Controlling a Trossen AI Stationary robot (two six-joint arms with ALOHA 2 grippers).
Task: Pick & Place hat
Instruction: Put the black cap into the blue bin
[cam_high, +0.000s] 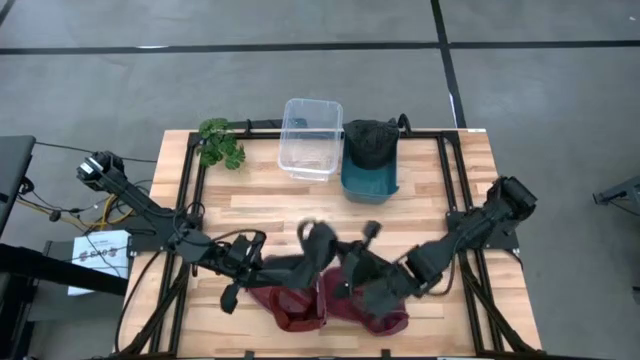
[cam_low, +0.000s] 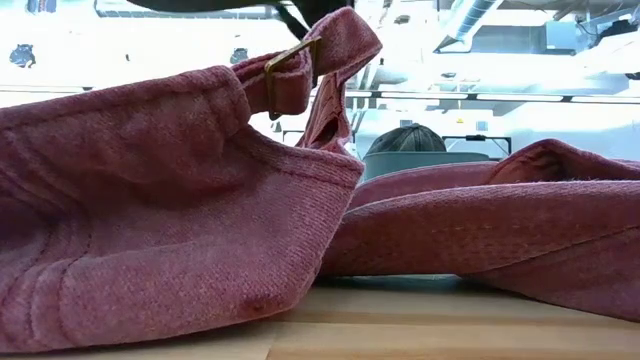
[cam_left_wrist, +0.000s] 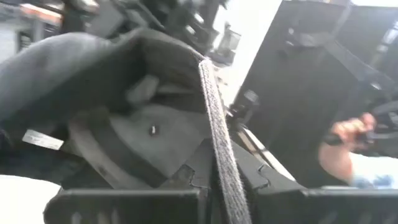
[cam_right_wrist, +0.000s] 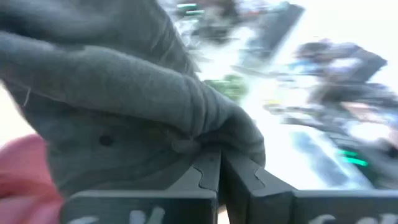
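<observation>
The wooden table (cam_high: 270, 205) has its widest bare stretch across the middle, between the containers at the far edge and the arms at the near edge. Black rails run along its left and right sides. At the far edge, a green plant sprig (cam_high: 221, 143) lies at the left, a clear plastic bin (cam_high: 311, 138) sits near the centre, and just beside it a teal bin (cam_high: 369, 176) carries a dark hat (cam_high: 368, 142) on top.

Both arms reach in high from the sides and meet over the near edge. The left gripper (cam_high: 317, 243) and the right gripper (cam_high: 362, 262) sit close together above a red hat (cam_high: 330, 305), which lies at the near middle of the table, close to its front edge.

In the left wrist view, the left fingers (cam_left_wrist: 127, 202) are clenched on a thin edge of grey-looking fabric. In the right wrist view, the right fingers (cam_right_wrist: 186, 186) are pinched shut on a fold of the same cloth.

The low view shows the red hat as soft faded canvas, with a brass buckle (cam_low: 293, 58) on its raised strap, and its crown slumped on the wood.
</observation>
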